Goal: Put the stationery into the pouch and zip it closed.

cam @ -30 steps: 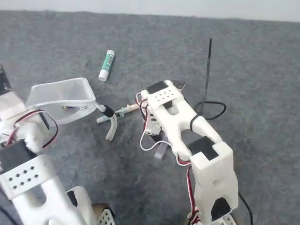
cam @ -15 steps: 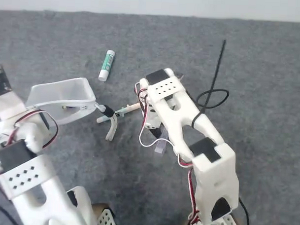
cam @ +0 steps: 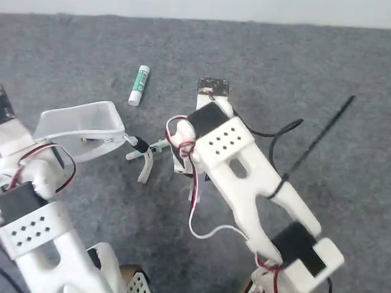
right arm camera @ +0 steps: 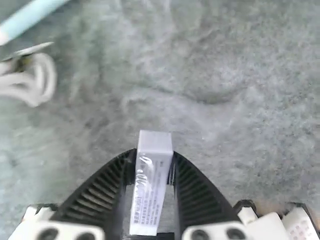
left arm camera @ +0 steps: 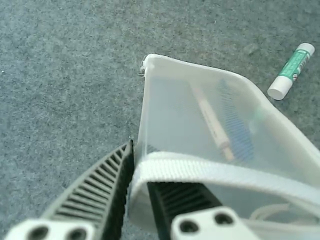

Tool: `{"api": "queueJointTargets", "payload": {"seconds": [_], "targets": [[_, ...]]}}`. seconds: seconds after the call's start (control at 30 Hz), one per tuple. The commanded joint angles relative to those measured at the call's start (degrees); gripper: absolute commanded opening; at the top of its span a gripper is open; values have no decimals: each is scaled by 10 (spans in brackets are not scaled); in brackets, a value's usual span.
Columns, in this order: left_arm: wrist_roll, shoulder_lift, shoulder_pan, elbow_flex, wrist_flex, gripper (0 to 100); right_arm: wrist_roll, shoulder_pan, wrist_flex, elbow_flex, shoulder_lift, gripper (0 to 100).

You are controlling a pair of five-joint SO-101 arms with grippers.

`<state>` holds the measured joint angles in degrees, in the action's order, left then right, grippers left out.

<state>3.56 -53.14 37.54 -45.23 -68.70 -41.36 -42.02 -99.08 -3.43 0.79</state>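
2 white arms stand over a grey felt-covered tabletop [cam: 314,60]. The right gripper [right arm camera: 152,157] pinches a small white rectangular eraser in a clear printed wrapper [right arm camera: 150,192] between its black ribbed fingers. The eraser stands lengthwise in the grip, with its blunt end poking just past the fingertips above the felt.

The left gripper [left arm camera: 140,192] is clamped on the white woven band at the rim of a translucent white mesh pouch [left arm camera: 200,95]. The pouch is at the left side of the tabletop with its mouth gaping open. Inside it lie a cream pencil-like stick [left arm camera: 212,122] and a blue item [left arm camera: 235,125] side by side.

A white glue stick with a green label [cam: 139,85] lies on the felt beyond the pouch, apart from it. A looped white cord [cam: 145,165] and a pale teal pen [cam: 162,144] rest between the pouch and the right arm [cam: 234,154].

Compared with 1 second ago, the eraser is gone from the felt beside the right arm, where it lay as a pale block, and is now in that arm's gripper. The right arm has pulled back and turned, its wrist now angled toward the pouch side. Its stiff black cable [cam: 324,131] has swung from nearly upright to a slant toward the right. The left arm [cam: 32,224], the pouch, the glue stick, the cord and the pen sit where they were.
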Motion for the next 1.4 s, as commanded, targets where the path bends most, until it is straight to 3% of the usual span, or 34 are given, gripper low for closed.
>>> {"api": "queueJointTargets", "payload": {"seconds": [0.0,0.3,0.67,0.83,1.07,1.37], "targets": [[-4,-3,1,5,16,11,9,-23,8,-5,66,6],[-4,-3,1,5,16,11,46,-83,63,-4,147,6],[-3,-2,-1,7,8,11,47,-109,182,-4,194,6],[-1,-2,-4,41,-27,11,94,-105,212,-5,195,6],[0,3,-94,95,-71,10,110,-104,233,-5,234,6],[0,4,-103,180,-120,10,168,-104,257,13,360,6]]}}
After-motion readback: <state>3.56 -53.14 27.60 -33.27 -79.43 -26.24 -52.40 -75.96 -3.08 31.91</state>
